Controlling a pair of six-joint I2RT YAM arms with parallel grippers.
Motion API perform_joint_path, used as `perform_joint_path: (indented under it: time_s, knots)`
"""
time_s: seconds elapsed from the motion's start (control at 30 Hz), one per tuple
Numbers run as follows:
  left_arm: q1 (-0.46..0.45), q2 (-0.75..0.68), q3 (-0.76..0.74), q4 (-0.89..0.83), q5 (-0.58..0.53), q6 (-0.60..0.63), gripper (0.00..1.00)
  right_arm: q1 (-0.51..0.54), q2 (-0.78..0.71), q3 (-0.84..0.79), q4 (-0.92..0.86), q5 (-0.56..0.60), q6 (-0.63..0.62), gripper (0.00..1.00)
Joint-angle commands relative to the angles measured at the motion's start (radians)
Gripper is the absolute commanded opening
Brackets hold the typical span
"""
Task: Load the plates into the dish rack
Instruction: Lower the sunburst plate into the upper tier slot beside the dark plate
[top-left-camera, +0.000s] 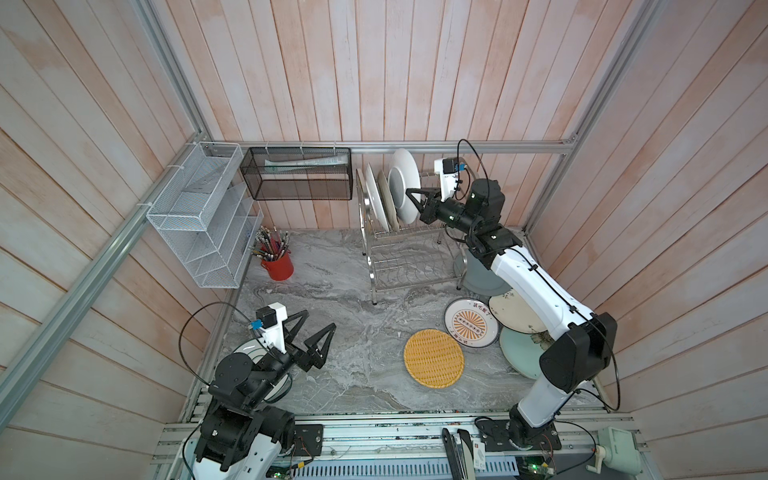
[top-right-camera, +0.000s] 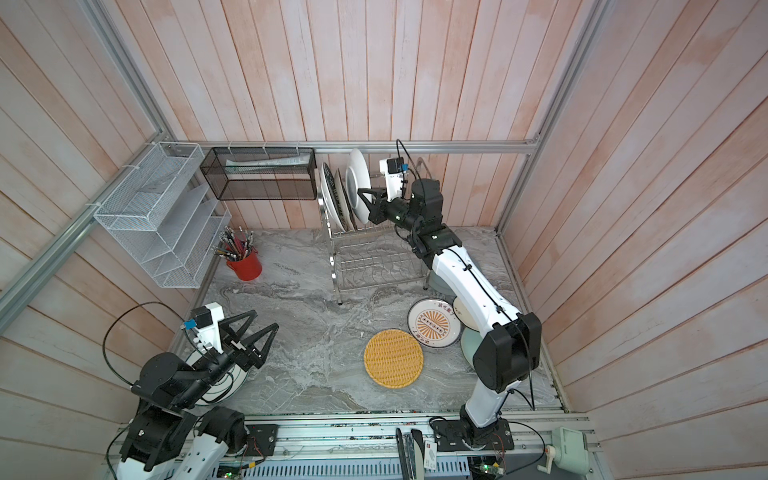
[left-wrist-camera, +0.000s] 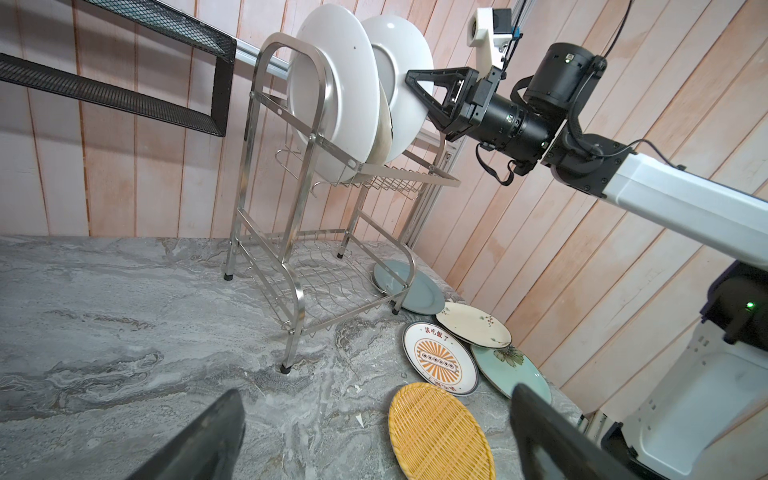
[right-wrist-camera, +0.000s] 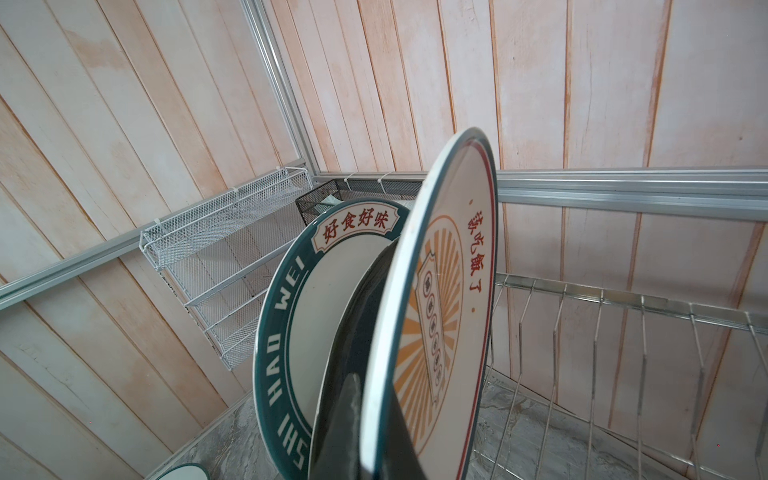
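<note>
My right gripper (top-left-camera: 409, 194) is shut on the rim of a sunburst plate (right-wrist-camera: 449, 291), holding it upright at the top tier of the dish rack (top-left-camera: 411, 257). Next to it in the rack stand a dark lettered-rim plate (right-wrist-camera: 282, 332) and one more plate (top-left-camera: 384, 199). On the table lie a yellow woven plate (top-left-camera: 433, 357), a second sunburst plate (top-left-camera: 470, 326), a cream floral plate (top-left-camera: 513, 311), a pale teal plate (top-left-camera: 519, 353) and a grey-blue plate (top-left-camera: 478, 274). My left gripper (top-left-camera: 319, 320) hangs open and empty over the front left.
A black mesh basket (top-left-camera: 299, 178) and a white mesh organiser (top-left-camera: 203, 216) hang on the back and left walls. A red cup of pens (top-left-camera: 278, 262) stands at the back left. A white plate (top-right-camera: 224, 382) lies under my left arm. Wooden walls enclose the table.
</note>
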Motion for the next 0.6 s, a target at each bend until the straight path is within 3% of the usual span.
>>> perform_joint_path:
  time_s: [0.0,0.37,0.57]
  knots:
    - [-0.003,-0.01,-0.016,0.014,0.016,0.021,1.0,0.001,0.01,-0.019,0.037,0.004,-0.005,0.0]
    - [-0.002,-0.013,-0.016,0.014,0.014,0.02,1.0,0.006,0.027,-0.048,0.014,0.022,0.0,0.0]
    - [-0.003,-0.013,-0.016,0.014,0.016,0.02,1.0,0.031,0.03,-0.032,-0.026,0.087,-0.025,0.0]
